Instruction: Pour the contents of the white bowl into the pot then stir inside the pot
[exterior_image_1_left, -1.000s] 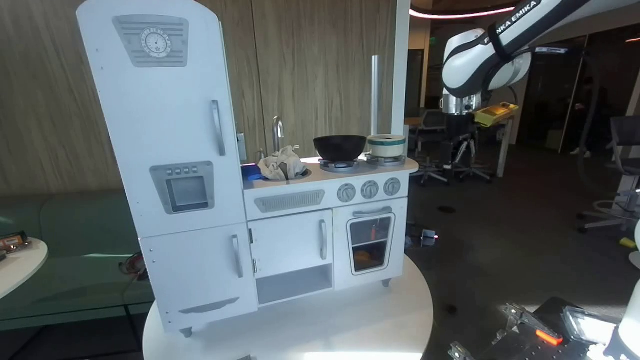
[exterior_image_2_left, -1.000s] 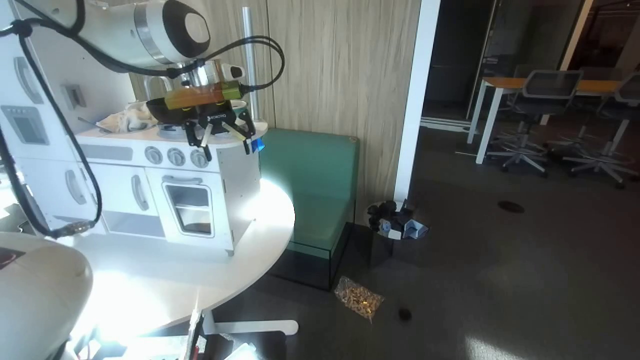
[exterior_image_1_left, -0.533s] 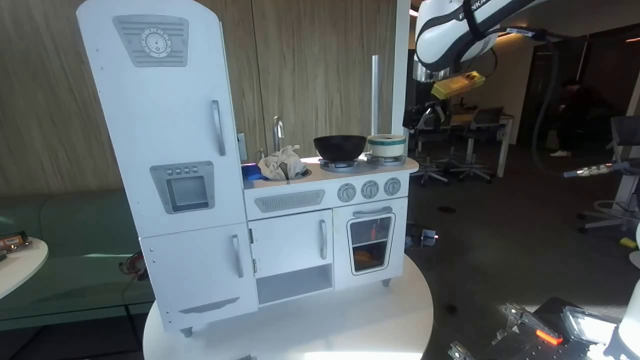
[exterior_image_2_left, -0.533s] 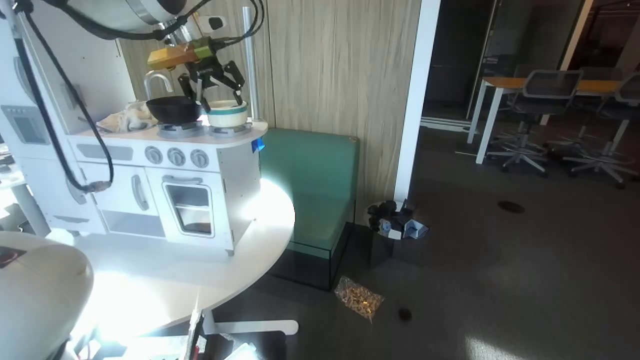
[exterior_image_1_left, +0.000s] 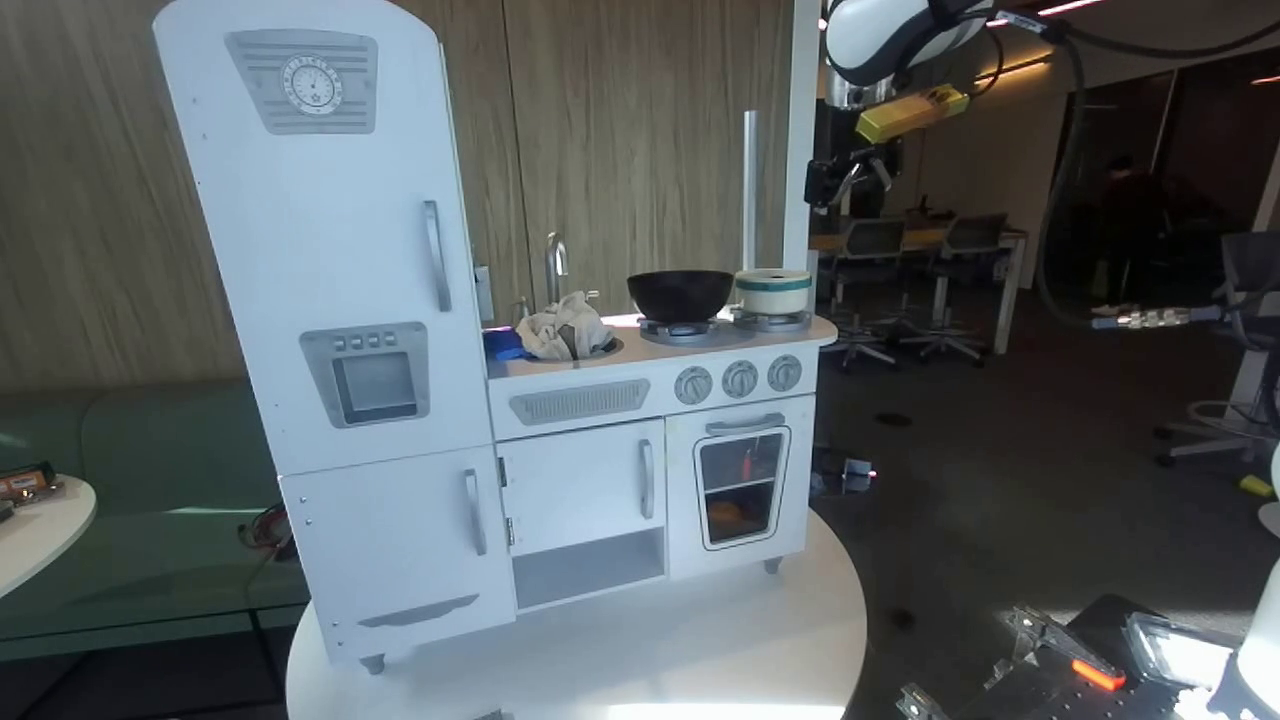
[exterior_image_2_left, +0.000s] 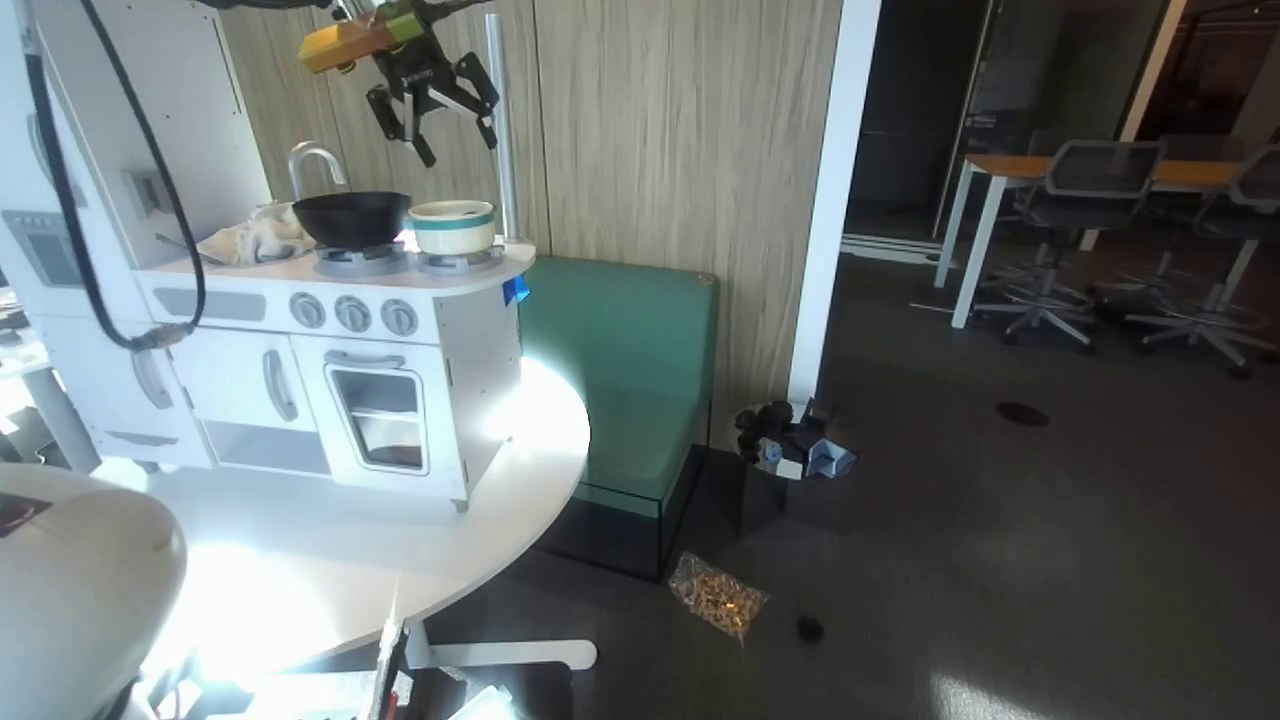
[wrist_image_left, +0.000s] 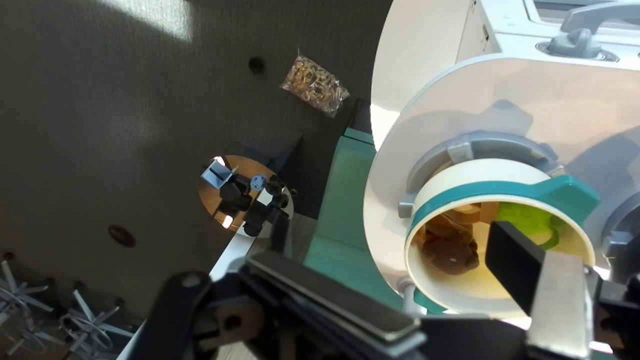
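At the rounded end of the worktop (wrist_image_left: 560, 90) we listed one white bowl (exterior_image_2_left: 452, 238): cream, teal-banded, upright, seated on a grey burner (wrist_image_left: 480, 145). Held inside, by the wrist view: one brown item (wrist_image_left: 450, 255), one green item (wrist_image_left: 525, 220), some tan pieces (wrist_image_left: 465, 214) that we could not name. Round mouth, hence no long axis; one teal lug (wrist_image_left: 570, 197) faced toward the pot's (exterior_image_2_left: 352, 220) side and a grey control knob (wrist_image_left: 575, 45).

Item two, the pot: dark, flared, upright on the neighbouring burner (exterior_image_2_left: 358, 262), just beside the bowl. Whether the rims touched, we could not tell; its interior was hidden from us.

Item three, one gripper (exterior_image_2_left: 459, 147): jaws spread wide, nothing between them, hanging in the air above the bowl and apart from it.

Sundry: one pale cloth (exterior_image_1_left: 563, 328), bunched farther along the worktop, beyond the pot.

Governing relation: the bowl lay below the gripper and off toward the pot's side. By the wrist view, one finger (wrist_image_left: 515, 265) crossed the mouth, while much of the gap between the two fingers fell over the worktop's curved edge and a green bench (wrist_image_left: 345, 200).

Stage, as we judged it: ahead of the pour, the bowl not yet grasped. The coming move seemed to us to call for a shift toward the pot, then a descent onto the bowl's wall; dropped straight down, a finger might have struck the rim.
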